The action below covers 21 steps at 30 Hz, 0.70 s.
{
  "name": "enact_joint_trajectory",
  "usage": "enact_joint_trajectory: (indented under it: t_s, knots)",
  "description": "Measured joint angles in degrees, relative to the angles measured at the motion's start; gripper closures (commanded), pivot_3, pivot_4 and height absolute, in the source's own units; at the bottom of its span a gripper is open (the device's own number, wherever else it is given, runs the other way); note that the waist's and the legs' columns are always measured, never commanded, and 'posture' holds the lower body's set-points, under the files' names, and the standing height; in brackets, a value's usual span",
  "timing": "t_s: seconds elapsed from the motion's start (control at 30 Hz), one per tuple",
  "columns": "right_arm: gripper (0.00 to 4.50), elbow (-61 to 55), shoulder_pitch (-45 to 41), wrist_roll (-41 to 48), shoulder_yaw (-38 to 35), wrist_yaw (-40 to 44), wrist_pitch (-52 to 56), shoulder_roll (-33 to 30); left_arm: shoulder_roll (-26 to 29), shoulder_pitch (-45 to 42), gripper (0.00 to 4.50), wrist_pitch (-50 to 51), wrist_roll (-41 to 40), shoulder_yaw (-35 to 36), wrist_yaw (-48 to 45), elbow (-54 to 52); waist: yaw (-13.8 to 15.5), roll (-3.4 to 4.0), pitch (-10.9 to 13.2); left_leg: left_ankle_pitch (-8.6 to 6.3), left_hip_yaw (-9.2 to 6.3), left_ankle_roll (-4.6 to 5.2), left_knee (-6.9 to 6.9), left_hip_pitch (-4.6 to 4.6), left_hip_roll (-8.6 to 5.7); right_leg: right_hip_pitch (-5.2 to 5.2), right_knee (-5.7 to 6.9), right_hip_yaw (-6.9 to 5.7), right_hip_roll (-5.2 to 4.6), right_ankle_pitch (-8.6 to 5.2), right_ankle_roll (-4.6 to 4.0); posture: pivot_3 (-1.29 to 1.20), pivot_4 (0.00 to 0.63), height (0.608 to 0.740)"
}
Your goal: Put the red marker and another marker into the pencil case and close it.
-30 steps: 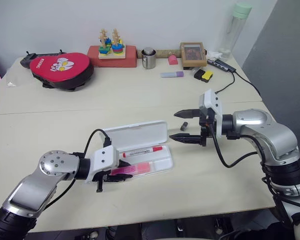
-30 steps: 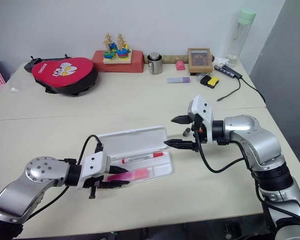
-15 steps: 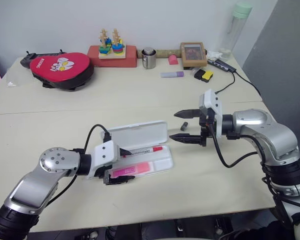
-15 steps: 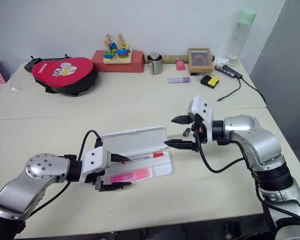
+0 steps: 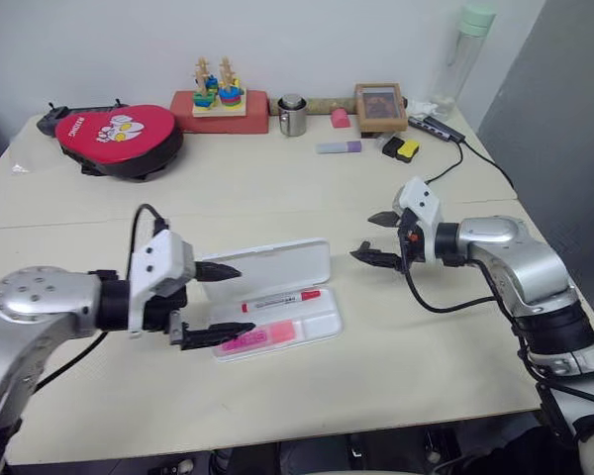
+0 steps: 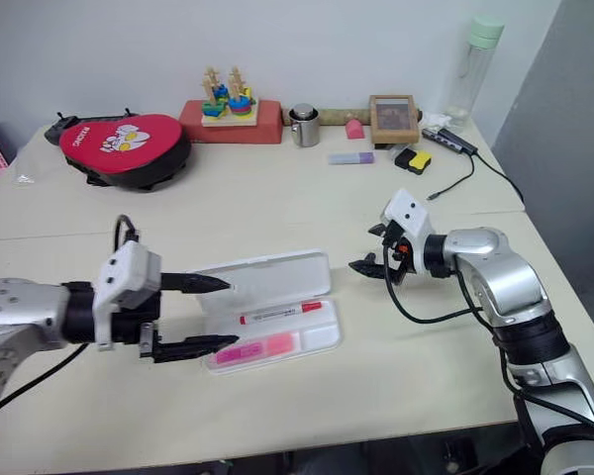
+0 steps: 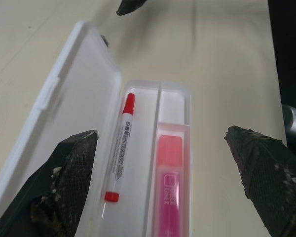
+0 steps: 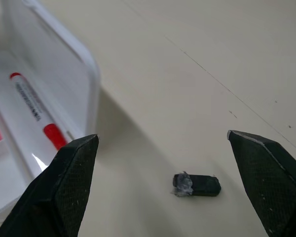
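Note:
The white pencil case [image 5: 267, 265] lies open in the middle of the table, its lid flat behind the tray. The red marker [image 5: 280, 300] lies in the tray's far slot. The pink highlighter, the other marker [image 5: 249, 338], rests in the near slot beside it. Both show again in the left wrist view: red marker [image 7: 119, 153], highlighter [image 7: 168, 182]. My left gripper [image 5: 246, 298] hovers open at the case's left end, holding nothing. To the right of the case my right gripper [image 5: 368, 236] is open and empty above the table, over a small black piece [image 8: 196, 184].
Along the back edge stand a red padded bag [image 5: 119, 134], a wooden stacking toy [image 5: 218, 89], a metal cup [image 5: 293, 114], a purple highlighter [image 5: 339, 146], a framed picture [image 5: 380, 107], a yellow-and-black block [image 5: 406, 148] and a tall bottle [image 5: 465, 49]. A cable [image 5: 475, 158] trails at the right.
My left gripper opened, released the pink highlighter into the tray, then rose and drew back to the left. My right gripper moved a little farther out and lower.

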Motion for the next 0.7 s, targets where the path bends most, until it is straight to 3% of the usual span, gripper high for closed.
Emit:
enact_joint_trajectory:
  t_s: [0.7]
  knots:
    - [0.14, 5.72, 1.59, -4.18, 3.58, 1.27, 0.28, 2.41, -0.61, -0.32, 0.07, 2.04, -2.61, 3.31, 8.70, -2.28, -0.51, 0.01, 0.01, 0.00, 0.00, 0.00, 0.01, 0.01, -0.01, 0.01, 0.00, 0.01, 0.00, 0.01, 0.00, 0.00, 0.150, 0.740]
